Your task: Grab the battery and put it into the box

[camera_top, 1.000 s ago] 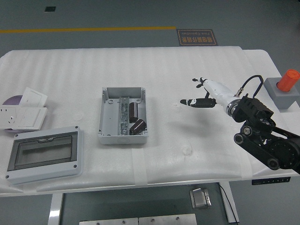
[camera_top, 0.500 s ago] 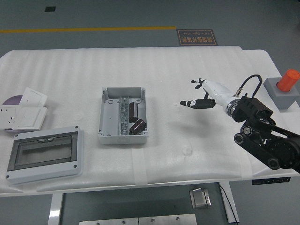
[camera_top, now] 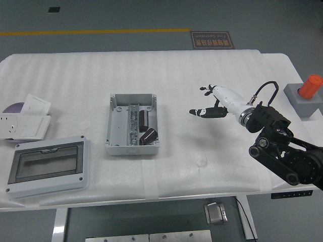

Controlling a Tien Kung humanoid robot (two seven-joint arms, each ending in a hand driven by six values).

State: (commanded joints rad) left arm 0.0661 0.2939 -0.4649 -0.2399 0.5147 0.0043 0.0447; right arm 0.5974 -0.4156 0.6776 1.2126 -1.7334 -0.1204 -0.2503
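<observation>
While the right arm reaches in from the lower right corner, its robot hand (camera_top: pixel 212 103) hangs above the bench (camera_top: pixel 202 75), right of centre, with the fingers (camera_top: pixel 201 112) spread loosely and nothing held between them. One dark finger points left toward the box (camera_top: pixel 132 123); others fan out at the upper side of the white palm. The hand is well apart from the box, with bare white padding between them.

The box is a grey open enclosure, standing near the middle of the bench, its long side running away from the near edge. A metal rail runs down its middle. Two dark cylindrical batteries (camera_top: pixel 146 126) lie inside, to the right of the rail: one lies lengthwise along the rail, the other sits nearer the front right corner, tilted at an angle.

At the left near edge lies a grey cover with a smoky transparent window (camera_top: pixel 46 165). Behind it, at the far left edge, rest white socket plates (camera_top: pixel 28 120). At the right edge stands a grey block with an orange button (camera_top: pixel 307 94). The left arm is out of view.
</observation>
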